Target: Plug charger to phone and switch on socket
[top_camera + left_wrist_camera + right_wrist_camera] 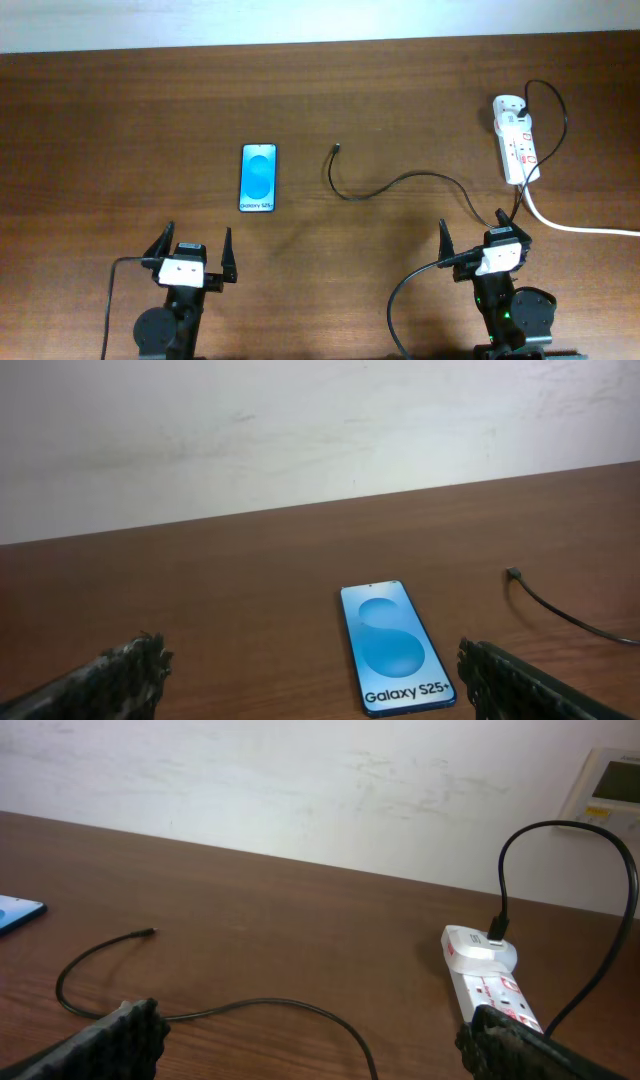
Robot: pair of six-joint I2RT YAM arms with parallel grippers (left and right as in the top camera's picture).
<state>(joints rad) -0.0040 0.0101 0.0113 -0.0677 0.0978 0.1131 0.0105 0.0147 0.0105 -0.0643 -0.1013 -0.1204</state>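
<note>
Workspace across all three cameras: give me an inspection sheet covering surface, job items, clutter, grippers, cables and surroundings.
Surface: brown wooden table.
Job's things: phone lies flat, blue screen up; charger has its tip lying loose to the right of the phone, not plugged into it; socket sits at the far right, holding a white adapter.
Clutter: nothing seen.
Grippers: left gripper and right gripper are both open and empty.
Cables: white cord runs off the right edge.
Surroundings: pale wall; wall panel.

Glossy glass phone (258,178) on smooth, matt wooden table (120,120).
</note>
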